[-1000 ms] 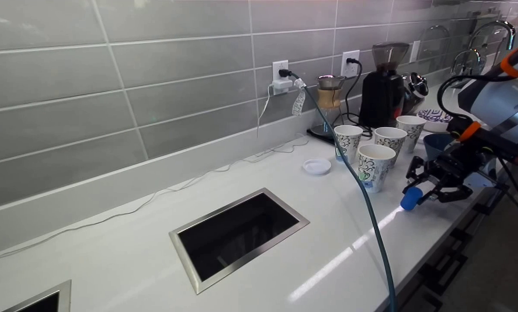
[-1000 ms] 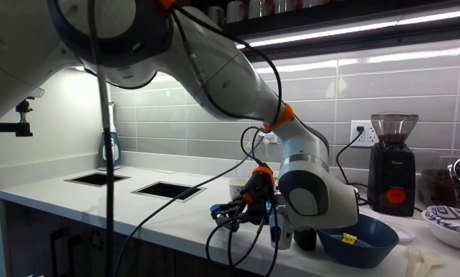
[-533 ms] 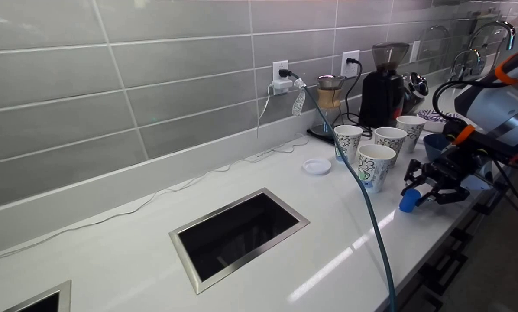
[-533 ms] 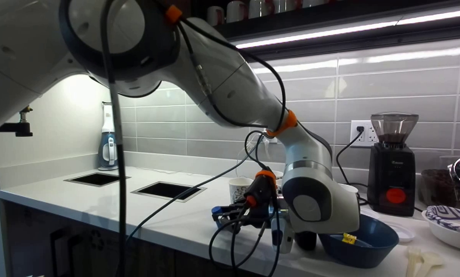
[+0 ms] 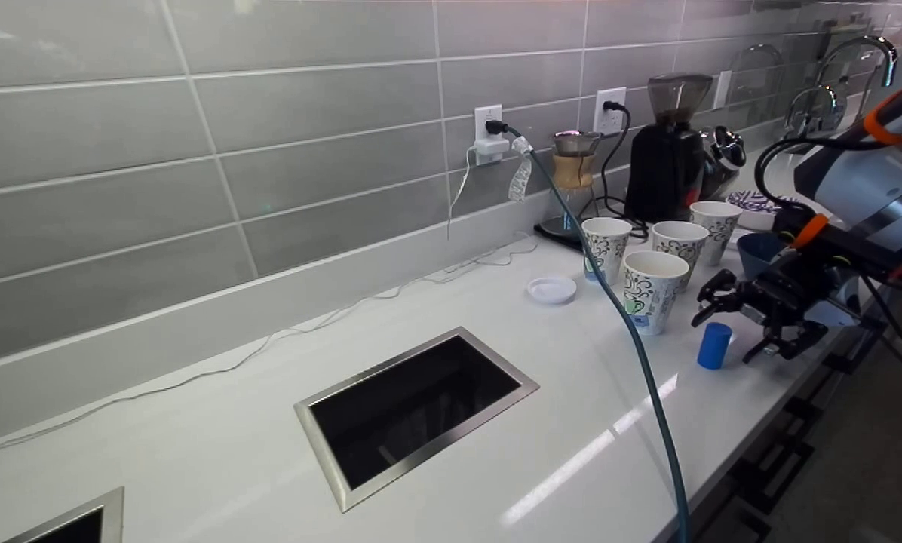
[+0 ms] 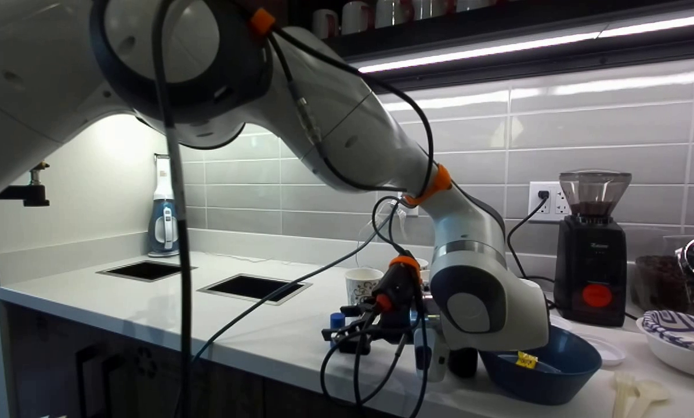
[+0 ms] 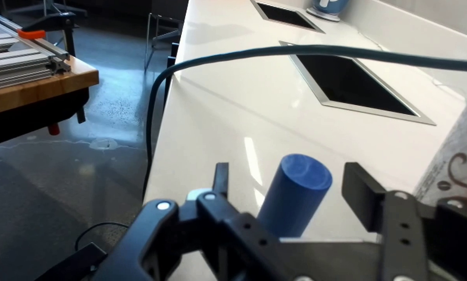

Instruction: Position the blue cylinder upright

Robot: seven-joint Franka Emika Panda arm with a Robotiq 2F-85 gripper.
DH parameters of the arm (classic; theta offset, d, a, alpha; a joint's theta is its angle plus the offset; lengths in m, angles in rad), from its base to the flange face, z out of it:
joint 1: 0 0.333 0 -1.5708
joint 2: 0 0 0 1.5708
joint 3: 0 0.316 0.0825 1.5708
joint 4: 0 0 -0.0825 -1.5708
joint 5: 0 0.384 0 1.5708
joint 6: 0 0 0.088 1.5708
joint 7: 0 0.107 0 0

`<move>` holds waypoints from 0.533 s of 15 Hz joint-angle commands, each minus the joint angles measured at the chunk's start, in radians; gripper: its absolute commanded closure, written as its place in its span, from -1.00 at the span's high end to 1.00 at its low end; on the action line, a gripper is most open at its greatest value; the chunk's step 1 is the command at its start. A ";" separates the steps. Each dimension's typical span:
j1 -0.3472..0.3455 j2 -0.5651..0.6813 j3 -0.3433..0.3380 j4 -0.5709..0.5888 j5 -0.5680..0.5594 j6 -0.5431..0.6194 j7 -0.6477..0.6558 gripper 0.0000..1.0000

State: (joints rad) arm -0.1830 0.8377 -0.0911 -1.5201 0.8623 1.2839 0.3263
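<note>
The blue cylinder [image 5: 714, 347] stands upright on the white counter near its front edge, its round top face up. In the wrist view the blue cylinder [image 7: 296, 195] rises between the spread fingers, with space on both sides; the gripper's linkage hides its foot. My gripper [image 5: 722, 340] is open and low over the counter, its fingertips around the cylinder without visible contact. Another exterior view shows the cylinder's top [image 6: 337, 320] just past the gripper, which partly covers it.
Several patterned paper cups [image 5: 651, 296] stand close beside the gripper. A green cable [image 5: 643, 369] crosses the counter in front of the cylinder. Behind are a dark-blue bowl [image 6: 541, 371] and a black grinder [image 6: 592, 270]. A framed dark inset [image 5: 417, 411] and white lid [image 5: 551, 289] lie farther along.
The gripper has opened and let go of the blue cylinder. A second ago the cylinder was tilted in the fingers; it came down and straightened, and now stands free on the counter.
</note>
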 commanded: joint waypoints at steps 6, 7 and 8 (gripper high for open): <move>0.042 -0.135 -0.040 -0.069 -0.041 0.029 0.010 1.00; 0.057 -0.178 -0.051 -0.098 -0.069 0.044 0.007 1.00; 0.080 -0.236 -0.068 -0.135 -0.113 0.066 0.005 1.00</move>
State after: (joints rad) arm -0.1642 0.7721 -0.1146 -1.5251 0.8365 1.2888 0.3263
